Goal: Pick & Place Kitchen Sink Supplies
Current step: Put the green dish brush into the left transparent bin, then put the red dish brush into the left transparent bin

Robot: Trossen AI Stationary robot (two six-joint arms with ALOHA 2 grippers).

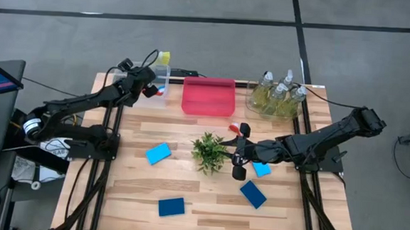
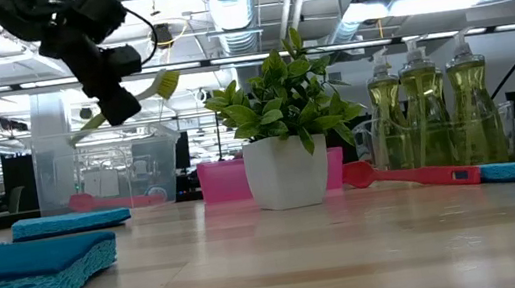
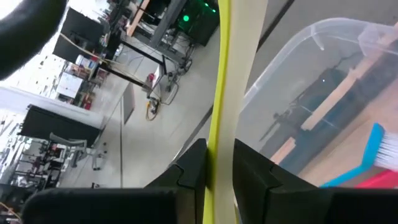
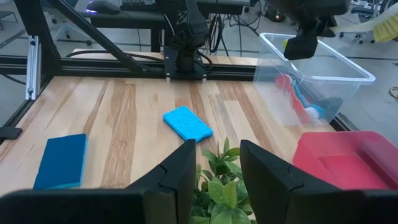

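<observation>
- Above the clear bin [image 1: 154,90] at the desk's [image 1: 207,201] far left corner, the left hand [image 3: 219,163] is pinched tight on the handle of a yellow brush [image 3: 221,81], its bristle head [image 1: 164,57] past the bin's far wall.
- Risk: the brush is long and the bin is narrow. If it is let go tilted, with the head beyond the rim, it could tip out over the desk edge or rest across the wall instead of dropping in beside the red and blue brushes [image 4: 298,99] already inside.
- Risk: a thin handle held near one end may swing or slip in the pinch.
- Over the middle of the desk, the right hand [image 4: 217,163] hangs half open and empty, just above the leafy plant [image 1: 209,151]. Dropping towards the red brush [image 2: 413,175] beside the pot could knock the plant over.
- Hard to make out: how far the yellow brush's lower end sits above the bin floor; the wrist view cuts off both ends.
- Four blue sponges [image 1: 158,153] lie loose on the desk, and pump bottles [image 1: 278,91] stand in the far right bin.
</observation>
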